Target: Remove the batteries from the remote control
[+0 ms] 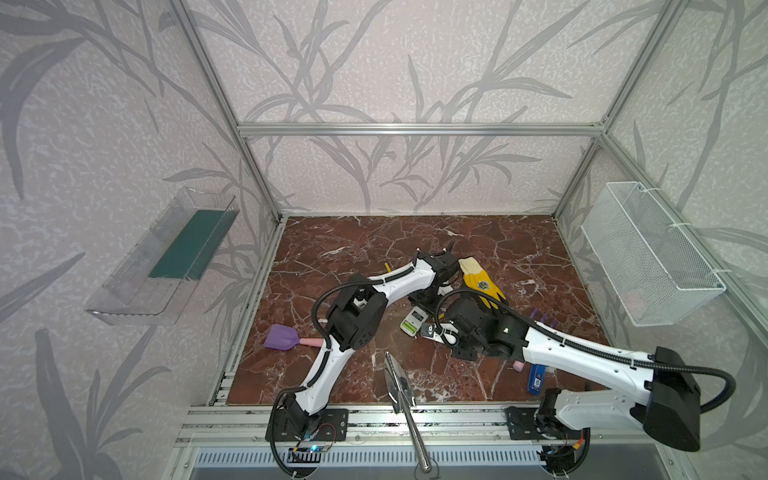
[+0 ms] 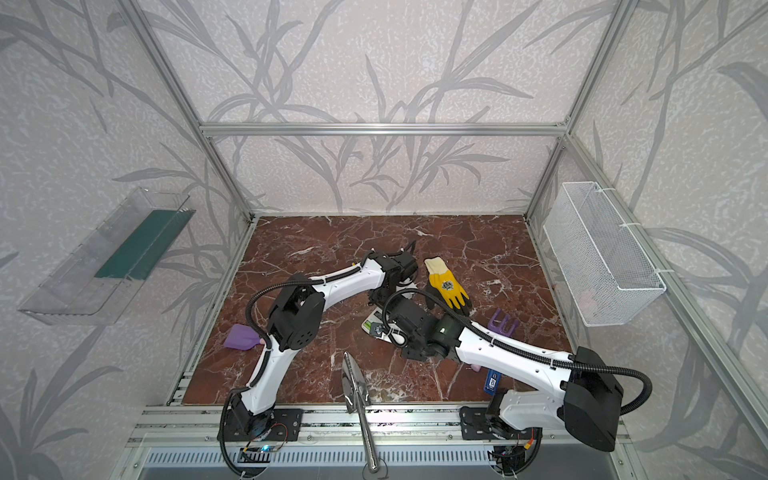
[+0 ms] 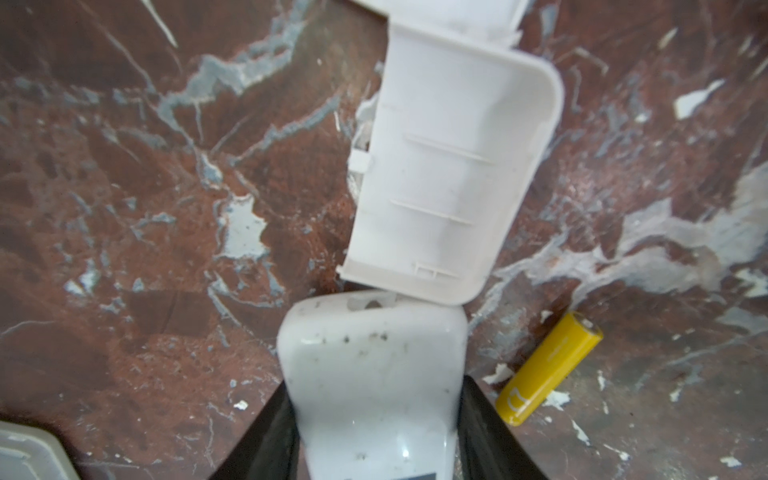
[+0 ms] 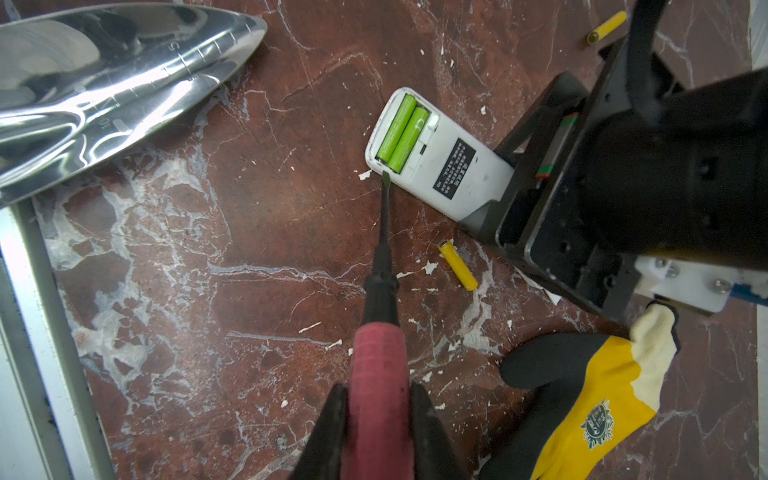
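My right pincer is clenched on the pink handle of the screwdriver, which points straight ahead of it. Further ahead, the blade tip sits at the near rim of the open battery bay of the remote. I cannot tell whether it touches. The two green batteries lie side by side in that bay, just beyond the tip. Beside the shaft, a yellow battery lies loose on the surface. A second yellow battery lies far ahead, well apart from the remote. My left pincer is closed around the far end of the same remote, a white one. A detached battery cover lies just ahead of that pincer.

Step in hand, as I judge it: levering out the green pair. The yellow pair is already out.

Next move: place the blade under the near end of one green battery, then lift shallowly. The far end of this remote is held in my left pincer, so it is braced. Keep the push light, or the remote may slide.
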Robot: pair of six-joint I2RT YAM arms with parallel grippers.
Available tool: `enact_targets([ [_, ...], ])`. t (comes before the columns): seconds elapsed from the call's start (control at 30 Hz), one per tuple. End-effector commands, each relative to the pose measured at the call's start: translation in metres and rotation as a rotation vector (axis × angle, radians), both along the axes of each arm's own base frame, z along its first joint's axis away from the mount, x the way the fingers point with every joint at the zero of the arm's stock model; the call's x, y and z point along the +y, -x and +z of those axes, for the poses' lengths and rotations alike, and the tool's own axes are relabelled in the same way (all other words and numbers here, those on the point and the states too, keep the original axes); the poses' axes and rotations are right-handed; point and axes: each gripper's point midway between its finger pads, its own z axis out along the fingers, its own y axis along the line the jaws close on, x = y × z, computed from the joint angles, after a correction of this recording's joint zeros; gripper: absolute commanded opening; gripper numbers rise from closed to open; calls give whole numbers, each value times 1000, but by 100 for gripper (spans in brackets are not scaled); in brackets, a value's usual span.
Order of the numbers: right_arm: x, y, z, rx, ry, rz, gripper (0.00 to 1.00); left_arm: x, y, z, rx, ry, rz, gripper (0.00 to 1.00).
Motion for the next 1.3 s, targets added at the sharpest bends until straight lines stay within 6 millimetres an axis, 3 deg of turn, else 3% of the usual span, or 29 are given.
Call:
enact_targets([
  [0.0,11,-1,13,-12,-41,12,0,12,15,-23,73,-86,9,13],
  [0.4,7,4,21,-28,-90,20,0,13,17,-27,81,-91,6,12],
  [0.83,-2,-1,-3,8,41,-12,0,14,16,-27,77,-100,5,11],
  [1.27,1,-2,-1,25,74,3,0,15,15,-27,72,-126,1,10],
])
